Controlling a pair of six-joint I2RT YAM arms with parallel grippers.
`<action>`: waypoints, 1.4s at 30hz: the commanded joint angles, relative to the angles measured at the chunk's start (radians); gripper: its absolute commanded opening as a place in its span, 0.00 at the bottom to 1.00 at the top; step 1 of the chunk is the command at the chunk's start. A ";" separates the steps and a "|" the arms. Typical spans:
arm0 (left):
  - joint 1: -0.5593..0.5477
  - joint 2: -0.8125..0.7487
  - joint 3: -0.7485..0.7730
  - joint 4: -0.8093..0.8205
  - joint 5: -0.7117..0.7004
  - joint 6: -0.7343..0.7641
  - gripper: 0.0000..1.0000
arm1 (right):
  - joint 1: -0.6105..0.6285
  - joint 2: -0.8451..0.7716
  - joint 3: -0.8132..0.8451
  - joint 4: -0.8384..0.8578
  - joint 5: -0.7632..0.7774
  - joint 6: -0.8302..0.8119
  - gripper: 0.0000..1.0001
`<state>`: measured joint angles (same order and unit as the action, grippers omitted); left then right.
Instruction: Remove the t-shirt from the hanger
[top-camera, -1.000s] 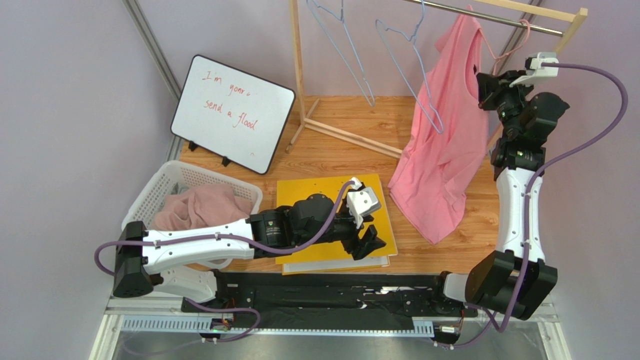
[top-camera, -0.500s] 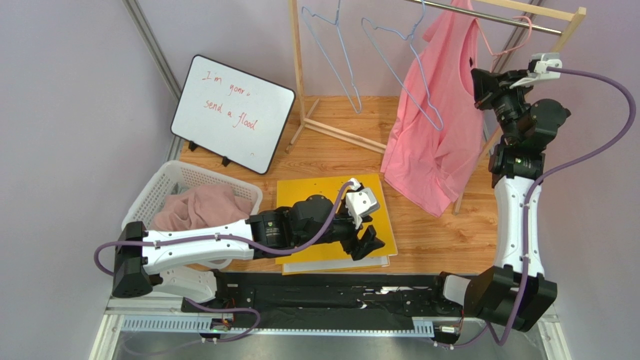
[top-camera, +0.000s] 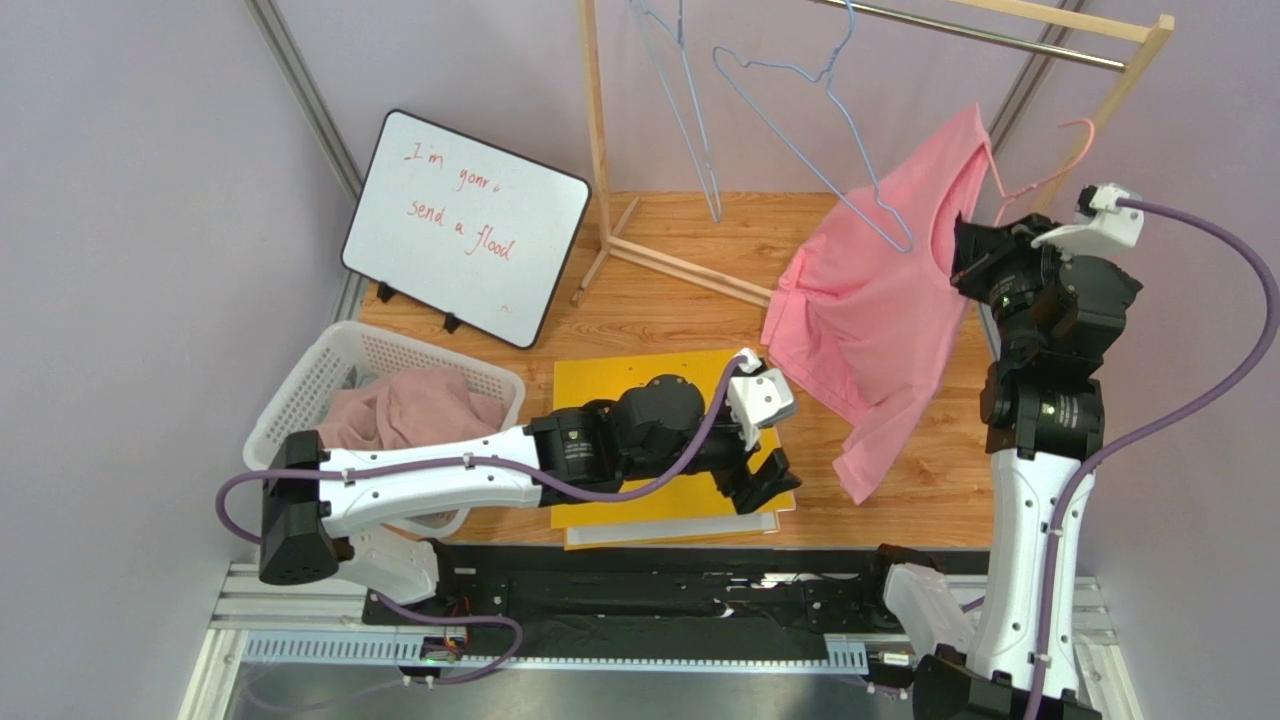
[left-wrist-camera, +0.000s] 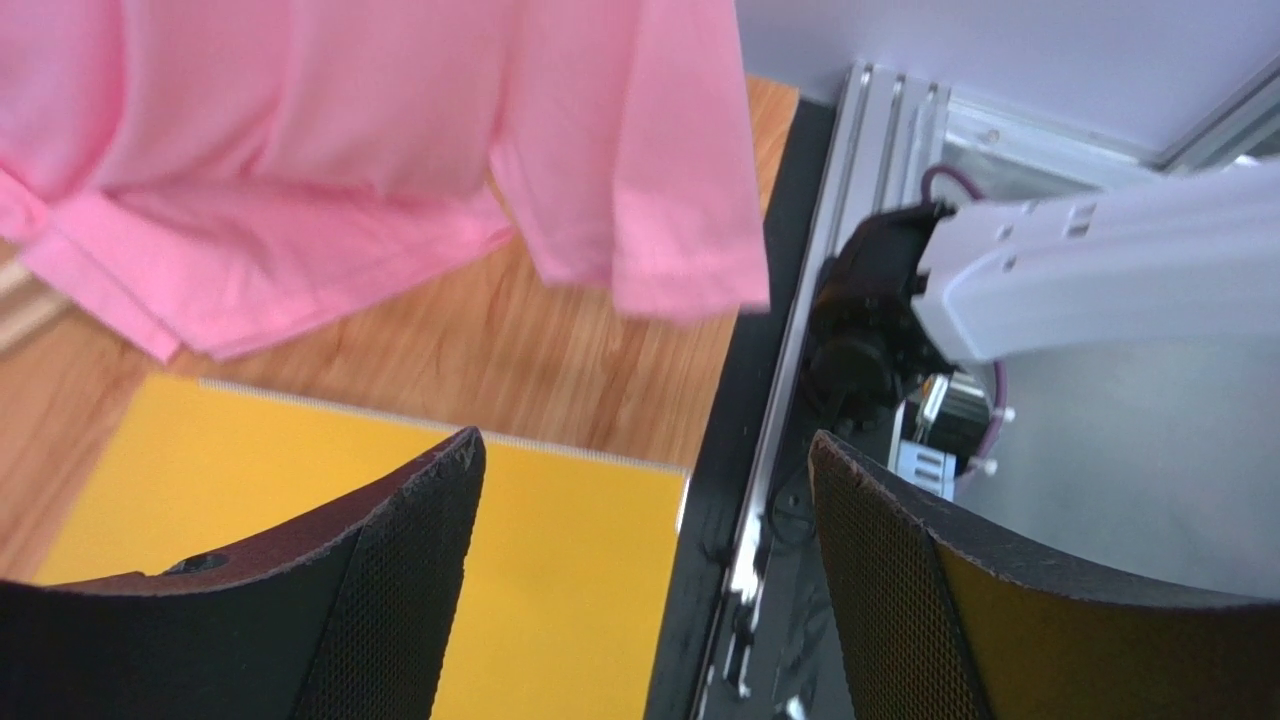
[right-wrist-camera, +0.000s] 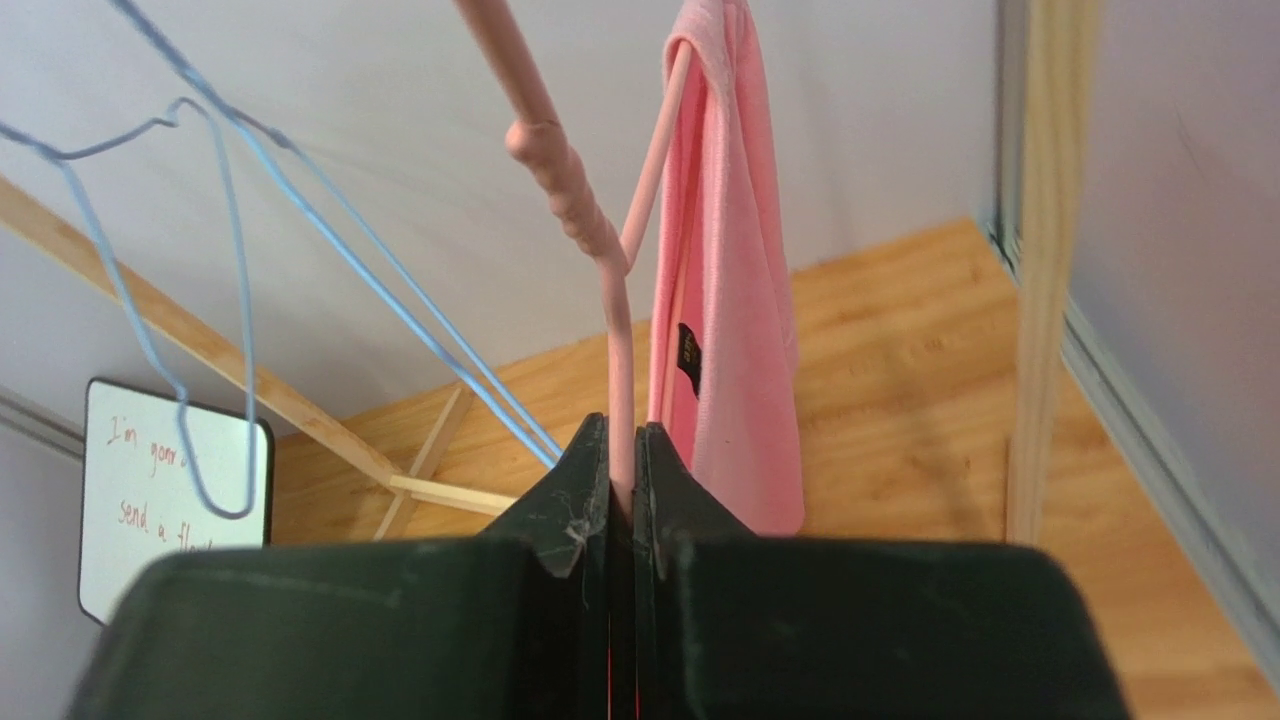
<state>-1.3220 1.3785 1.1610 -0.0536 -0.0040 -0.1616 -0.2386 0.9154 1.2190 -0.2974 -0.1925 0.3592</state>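
Between the jaws of the right end effector (right-wrist-camera: 621, 450), which are pinched tight together, runs the thin stem of the pink hanger (right-wrist-camera: 613, 330); the grip is on the wire alone, not on cloth. Just beyond the fingertips the stem forks, and the t-shirt (right-wrist-camera: 736, 300) hangs from the branch on the far right side as a narrow, folded strip. It is a plain pink knit with a ribbed edge at the top and a small dark label (right-wrist-camera: 688, 353) showing inside.

From above, the same end effector (top-camera: 969, 255) sits high over the bench (top-camera: 706, 285). The shirt (top-camera: 864, 315) spreads away to its left in a slanted, crumpled drape: one short sleeve sticks out sideways and the lowest corner trails down toward the wood (whether it touches cannot be told). The hanger's hook (top-camera: 1070, 147) curves up behind the wrist, apart from the metal rail of the wooden rack (top-camera: 594, 135).

Farther left of the shirt, the left end effector (top-camera: 759, 477) is held well above a yellow mat (top-camera: 631, 383). Its fingers (left-wrist-camera: 406, 570) are spread wide with nothing between them. Its wrist camera looks past the tips at a sleeve and hem of the shirt (left-wrist-camera: 376, 135), hanging beyond the mat's edge.

Well off to that arm's left stand a white basket (top-camera: 323, 383) holding dusty-pink cloth and a whiteboard (top-camera: 466, 225) with red writing.
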 joint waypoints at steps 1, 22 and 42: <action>-0.003 0.073 0.161 -0.003 0.055 0.105 0.84 | 0.001 -0.102 0.014 -0.236 0.175 0.115 0.00; -0.003 0.291 0.453 0.086 0.280 0.249 0.91 | 0.110 -0.118 0.011 -0.445 0.221 0.190 0.00; -0.003 0.462 0.589 0.095 -0.059 0.194 0.72 | 0.153 -0.161 0.085 -0.525 0.225 0.161 0.00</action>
<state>-1.3300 1.8496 1.7264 0.0212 0.0505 0.0124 -0.0921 0.7841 1.2373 -0.8234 0.0628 0.5449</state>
